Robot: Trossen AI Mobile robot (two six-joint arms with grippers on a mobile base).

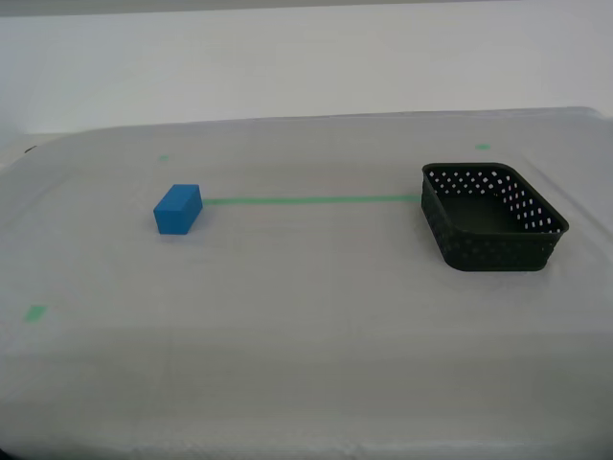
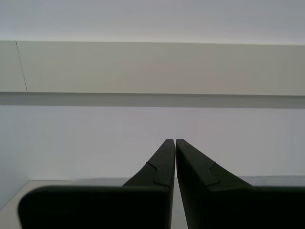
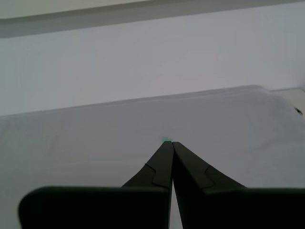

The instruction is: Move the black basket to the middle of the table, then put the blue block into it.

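The black basket [image 1: 492,217] stands upright and empty on the table [image 1: 306,326] toward the exterior view's right, at the end of a thin green tape line [image 1: 311,200]. The blue block [image 1: 178,209] lies at the line's other end, toward the exterior view's left. Neither arm shows in the exterior view. My first gripper [image 3: 171,143] is shut with nothing in it, and its view looks low across the white sheet toward a small green patch. My second gripper [image 2: 175,140] is also shut and holds nothing, facing a pale wall. Neither wrist view shows the basket or the block.
Small green patches mark the sheet at the exterior view's front left [image 1: 35,312], back left [image 1: 163,157] and back right [image 1: 483,147]. A white wall runs behind the table. The table's far edge curves down at both back corners.
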